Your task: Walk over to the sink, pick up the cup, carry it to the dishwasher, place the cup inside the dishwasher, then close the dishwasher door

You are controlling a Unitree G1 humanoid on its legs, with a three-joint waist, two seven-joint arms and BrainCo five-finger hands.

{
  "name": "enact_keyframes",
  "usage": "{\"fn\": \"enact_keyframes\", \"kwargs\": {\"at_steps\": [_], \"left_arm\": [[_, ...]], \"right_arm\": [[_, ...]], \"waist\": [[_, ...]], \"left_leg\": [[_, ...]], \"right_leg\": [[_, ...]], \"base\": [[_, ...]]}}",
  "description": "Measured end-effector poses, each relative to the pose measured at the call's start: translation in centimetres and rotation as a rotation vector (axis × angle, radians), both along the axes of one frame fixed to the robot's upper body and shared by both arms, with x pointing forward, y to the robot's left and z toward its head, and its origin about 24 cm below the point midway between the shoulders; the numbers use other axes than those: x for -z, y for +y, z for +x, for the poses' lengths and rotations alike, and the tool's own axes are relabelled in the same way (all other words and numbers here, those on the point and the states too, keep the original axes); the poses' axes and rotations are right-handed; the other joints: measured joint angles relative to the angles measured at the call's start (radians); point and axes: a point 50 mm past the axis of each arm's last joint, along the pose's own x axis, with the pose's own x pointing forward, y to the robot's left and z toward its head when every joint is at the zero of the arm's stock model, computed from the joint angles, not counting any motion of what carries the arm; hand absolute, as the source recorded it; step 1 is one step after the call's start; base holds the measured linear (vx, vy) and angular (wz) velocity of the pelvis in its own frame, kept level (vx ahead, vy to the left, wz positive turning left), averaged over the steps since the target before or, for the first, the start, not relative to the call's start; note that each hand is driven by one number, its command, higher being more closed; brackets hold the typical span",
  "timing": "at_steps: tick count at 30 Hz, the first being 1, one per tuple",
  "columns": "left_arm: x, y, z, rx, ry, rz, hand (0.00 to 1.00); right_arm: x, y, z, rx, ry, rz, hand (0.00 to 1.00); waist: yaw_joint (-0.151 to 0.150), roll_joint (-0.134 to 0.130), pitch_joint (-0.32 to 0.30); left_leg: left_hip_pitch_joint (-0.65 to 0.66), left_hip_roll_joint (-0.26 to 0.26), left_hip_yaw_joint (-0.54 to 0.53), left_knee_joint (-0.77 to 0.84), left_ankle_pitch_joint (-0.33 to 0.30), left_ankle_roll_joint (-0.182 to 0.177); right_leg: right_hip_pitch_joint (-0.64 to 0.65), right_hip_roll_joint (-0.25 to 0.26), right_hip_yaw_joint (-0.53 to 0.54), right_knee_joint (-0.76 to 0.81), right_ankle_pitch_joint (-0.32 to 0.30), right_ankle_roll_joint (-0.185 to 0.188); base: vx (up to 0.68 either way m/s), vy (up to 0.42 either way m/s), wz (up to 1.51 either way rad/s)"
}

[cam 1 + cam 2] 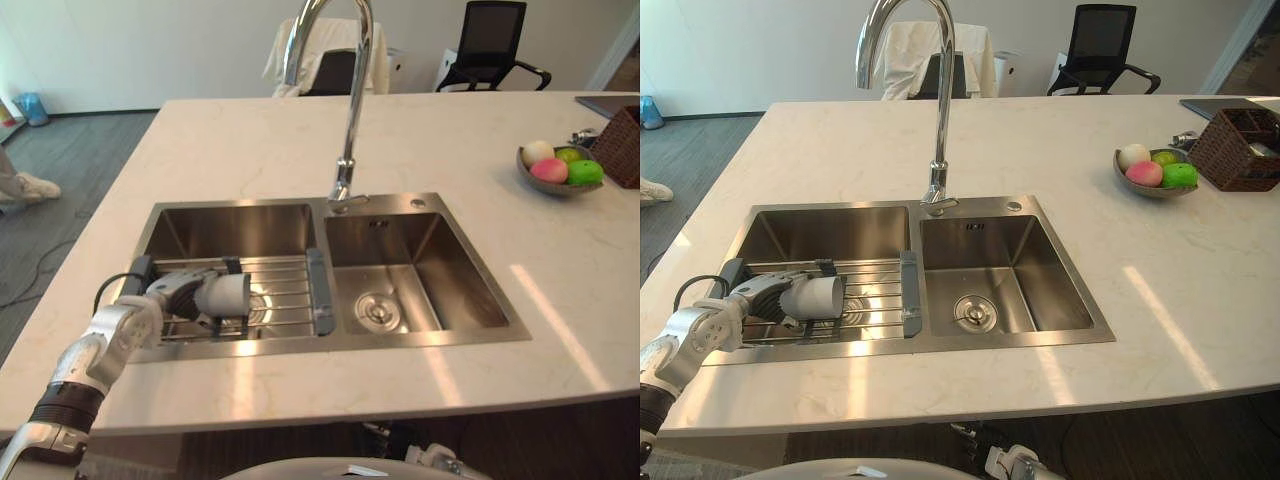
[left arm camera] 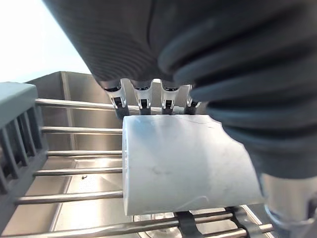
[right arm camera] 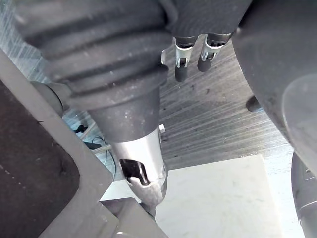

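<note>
The cup is lying on its side on the wire rack in the left bowl of the sink. The left hand is spread open over it. That is a good place, as the cup is looking light, hard and slippery. The tap and the sink wall are standing close by. The right hand is hanging loose, holding nothing.

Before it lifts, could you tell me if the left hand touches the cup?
Touching: the left wrist view shows the left hand's open fingers against the cup.
</note>
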Motion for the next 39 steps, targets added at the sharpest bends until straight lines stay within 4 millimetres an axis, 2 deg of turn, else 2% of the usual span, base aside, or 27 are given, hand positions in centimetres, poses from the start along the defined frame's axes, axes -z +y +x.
{"fn": "enact_keyframes", "kwargs": {"at_steps": [16,24,25,32,39], "left_arm": [[3.0,0.2,-0.6,-0.143,-0.043,-0.013,0.00],[3.8,0.5,-0.8,-0.175,-0.035,0.010,0.00],[4.0,0.5,-0.8,-0.181,-0.032,0.009,1.00],[4.8,0.8,-1.0,-0.219,-0.013,0.006,1.00],[4.7,0.8,-1.2,-0.204,-0.109,-0.005,1.00]], "right_arm": [[-0.1,0.4,0.5,-0.062,0.002,-0.012,0.00],[-0.1,0.5,0.5,-0.077,0.002,-0.013,0.00],[0.0,0.5,0.5,-0.082,0.004,-0.013,0.00],[0.1,0.4,0.5,-0.114,0.022,0.000,0.00],[-0.1,0.2,0.9,-0.117,0.012,-0.002,0.00]], "waist": [[-0.009,-0.007,-0.002],[-0.027,-0.008,-0.010],[-0.028,-0.008,-0.010],[-0.030,-0.012,-0.009],[-0.032,-0.002,-0.009]], "left_leg": [[0.024,0.002,0.036,0.000,-0.014,-0.005],[0.029,0.003,0.039,0.000,-0.015,-0.005],[0.030,0.003,0.040,0.000,-0.015,-0.005],[0.045,0.003,0.045,0.000,-0.020,-0.010],[0.045,0.004,0.049,0.000,-0.028,-0.012]], "right_leg": [[0.003,0.001,0.027,0.000,0.000,0.001],[0.006,0.002,0.028,-0.001,0.000,0.002],[0.007,0.002,0.028,-0.001,0.001,0.003],[0.019,0.002,0.031,-0.001,0.000,0.004],[0.016,0.002,0.031,-0.001,-0.002,0.006]], "base": [[0.00,-0.002,-0.06],[-0.01,-0.003,-0.01],[0.00,0.000,0.00],[-0.02,-0.006,-0.02],[0.00,-0.001,-0.01]]}}
